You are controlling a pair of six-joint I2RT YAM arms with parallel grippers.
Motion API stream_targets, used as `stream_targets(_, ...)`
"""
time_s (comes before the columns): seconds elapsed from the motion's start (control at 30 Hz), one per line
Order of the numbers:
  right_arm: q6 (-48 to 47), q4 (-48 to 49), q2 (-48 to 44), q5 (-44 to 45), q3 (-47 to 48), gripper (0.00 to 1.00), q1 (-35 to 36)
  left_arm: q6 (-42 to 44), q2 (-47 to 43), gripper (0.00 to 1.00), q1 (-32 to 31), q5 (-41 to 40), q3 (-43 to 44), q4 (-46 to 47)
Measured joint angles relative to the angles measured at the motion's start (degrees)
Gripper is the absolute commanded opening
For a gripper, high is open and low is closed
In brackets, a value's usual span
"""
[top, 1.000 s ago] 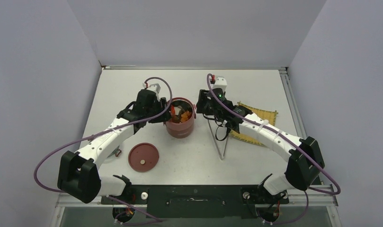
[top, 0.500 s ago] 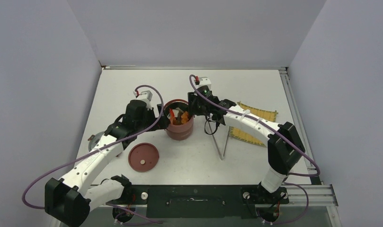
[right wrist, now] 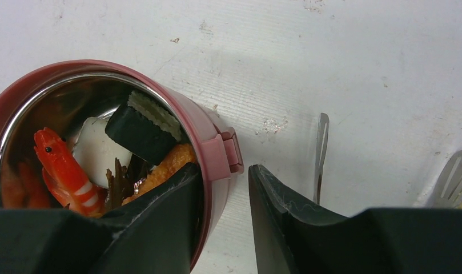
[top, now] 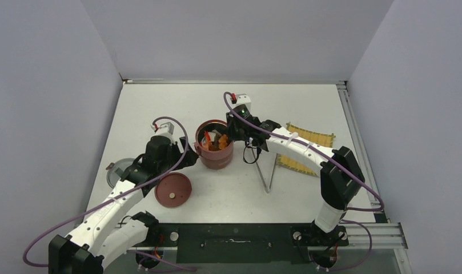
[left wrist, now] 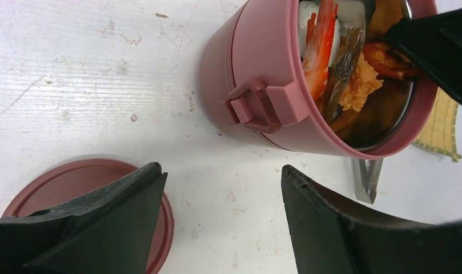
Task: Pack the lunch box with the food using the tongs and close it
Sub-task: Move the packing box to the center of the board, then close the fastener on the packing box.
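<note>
The dark-red lunch box (top: 217, 153) stands lidless mid-table, with food (top: 215, 141) inside: a red shrimp (right wrist: 63, 165), a white piece, a dark block and orange bits (left wrist: 357, 91). My right gripper (top: 232, 133) straddles its right rim (right wrist: 208, 140), open, one finger inside the bowl and the other outside, a small gap off the wall. Near the box's left, my left gripper (top: 185, 158) hangs open over bare table (left wrist: 220, 177), between the box (left wrist: 257, 68) and a flat dark-red lid (top: 173, 189). The silver tongs (top: 269, 169) lie on the table right of the box, held by nothing.
A yellow woven mat (top: 308, 149) lies right of the tongs. A grey round lid-like piece (top: 119, 171) rests at the left, partly under my left arm. The latch tab (left wrist: 257, 105) sticks out of the box's side. Walls close in the table at back and sides.
My left gripper has pulled back from the box toward the near left, above the lid's edge. My right gripper has moved left onto the box's rim and its jaws have narrowed.
</note>
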Motion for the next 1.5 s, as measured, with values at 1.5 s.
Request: stream_targets(1.5, 1.4, -0.3, 1.0, 0.8, 0.4, 0.35, 1.8, -5.5, 1.5, 0.7, 9.0, -1.0, -11.3, 11.3)
